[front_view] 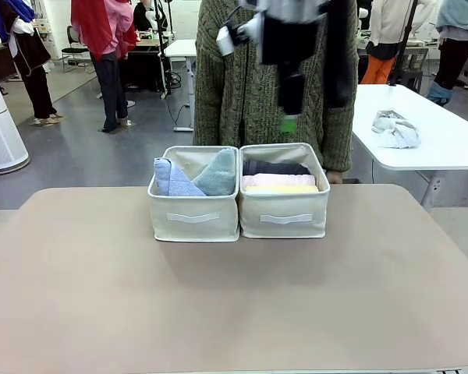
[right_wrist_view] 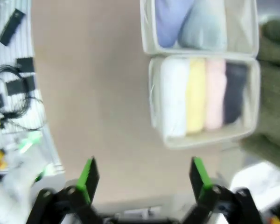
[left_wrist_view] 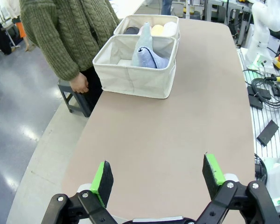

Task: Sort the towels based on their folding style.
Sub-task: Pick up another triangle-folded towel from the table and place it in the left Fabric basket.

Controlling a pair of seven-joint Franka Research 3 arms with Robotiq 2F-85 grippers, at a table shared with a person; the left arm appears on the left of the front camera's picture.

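On the far middle of the table (front_view: 234, 304) two cloth bins stand side by side, touching. Left bin (front_view: 193, 216) holds the two cone-like towels: the light blue towel (front_view: 171, 179) on the left and the grey-teal towel (front_view: 218, 173) on the right, leaning against each other. Right bin (front_view: 284, 214) holds the rolls lying in a row: the dark grey roll (front_view: 274, 167) farthest, the pink roll (front_view: 278, 180) next, the yellow roll (front_view: 281, 189) nearer. From the right wrist view, a white roll (right_wrist_view: 171, 98) lies just beside the yellow one, at the near wall of that bin.

A person in a green knit sweater (front_view: 249, 86) stands just behind the bins, one hand (left_wrist_view: 79, 83) hanging at the table edge.

Right hand (front_view: 290, 109) hangs blurred in the air above the right bin, in front of the person; in its wrist view its jaws stand wide apart, released, grasping nothing. Left hand (left_wrist_view: 158, 179) hovers over bare table well apart from the bins, fingers spread, released too.

A shapeless grey-white cloth (front_view: 395, 129) lies on a white table at far right.
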